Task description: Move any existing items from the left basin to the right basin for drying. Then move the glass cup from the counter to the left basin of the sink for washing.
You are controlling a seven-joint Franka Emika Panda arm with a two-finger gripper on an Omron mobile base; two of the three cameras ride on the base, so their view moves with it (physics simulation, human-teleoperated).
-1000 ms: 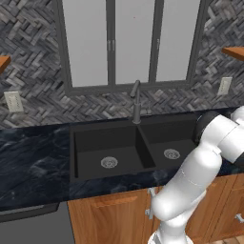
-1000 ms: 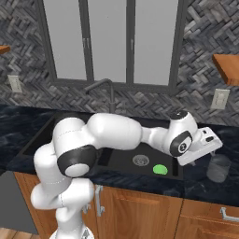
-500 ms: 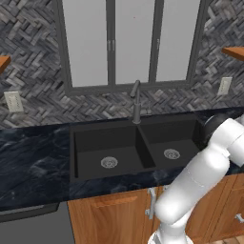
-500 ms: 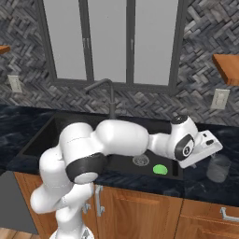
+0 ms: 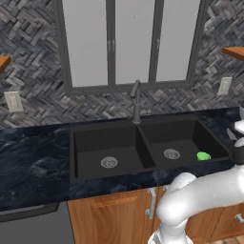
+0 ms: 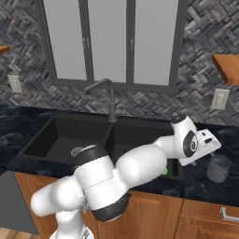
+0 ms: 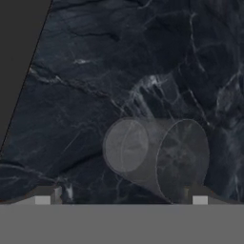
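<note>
With the green lump (image 5: 203,156) lying in the right basin (image 5: 178,143) near its front right corner and the left basin (image 5: 107,152) showing nothing but its drain, the first part of the task appears complete. The step in hand is judged to be the approach to the glass cup (image 6: 218,168).

The cup stands upright on the tabletop (image 6: 205,186), to the right of the sink (image 5: 143,143), near the tabletop's front edge and well apart from the faucet (image 6: 109,100).

The tool (image 6: 207,142) hangs just above and to the left of the cup, not touching it. Its fingers are spread fully wide and hold nothing. In the hand view the two fingertips (image 7: 200,198) rise at the bottom edge, with the cup (image 7: 155,159) between them but offset toward the right-hand tip; the rim lies close to that tip.

The next move, in the inspector's judgement, calls for a small sideways correction to centre the cup between the fingers, then a descent until the fingers straddle its wall, then a closing. The cup is clear, smooth and light; an off-centre closing could tip it or push it along the glossy stone.
</note>
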